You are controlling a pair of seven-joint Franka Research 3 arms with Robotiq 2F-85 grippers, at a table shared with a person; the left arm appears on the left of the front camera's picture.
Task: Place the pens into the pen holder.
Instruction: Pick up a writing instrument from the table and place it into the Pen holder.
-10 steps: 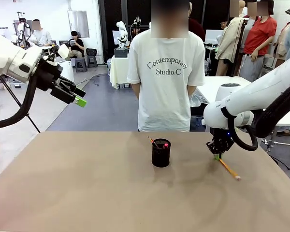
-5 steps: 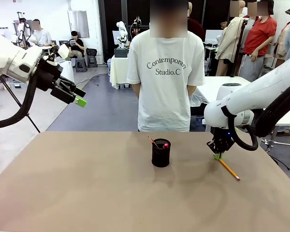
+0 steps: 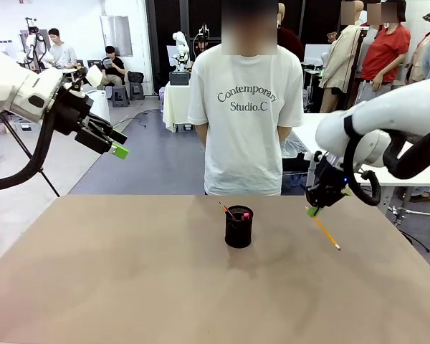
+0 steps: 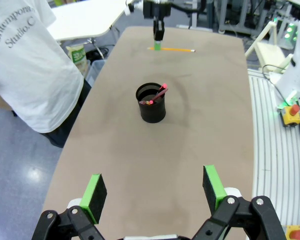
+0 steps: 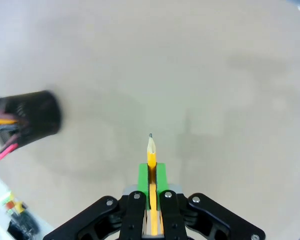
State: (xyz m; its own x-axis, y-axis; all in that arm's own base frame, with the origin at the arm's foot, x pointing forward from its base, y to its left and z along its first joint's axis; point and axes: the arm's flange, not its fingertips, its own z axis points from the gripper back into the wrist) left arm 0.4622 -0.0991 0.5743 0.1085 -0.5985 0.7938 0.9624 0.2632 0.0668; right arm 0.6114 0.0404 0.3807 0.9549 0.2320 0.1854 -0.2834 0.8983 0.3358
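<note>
Now carrying the last pencil toward the cup.

My right gripper [image 3: 313,211] is clamping the yellow pencil [image 3: 325,233] near one end, lifted clear of the table [image 3: 129,287], its long end hanging down and to the right. The pen holder [image 3: 238,230] is standing mid-table to my left with several pens [image 3: 233,213] already leaning inside. I judge I should be swinging the pencil upright, centring it over the rim, and lowering before releasing. My left gripper [image 4: 155,190] is hovering with its fingers spread, holding nothing.

We see a plain tan counter [image 3: 129,287]; a black mesh pen holder [image 3: 239,231] stands directly on it near the middle, several pens [image 3: 235,213] upright inside.
</note>
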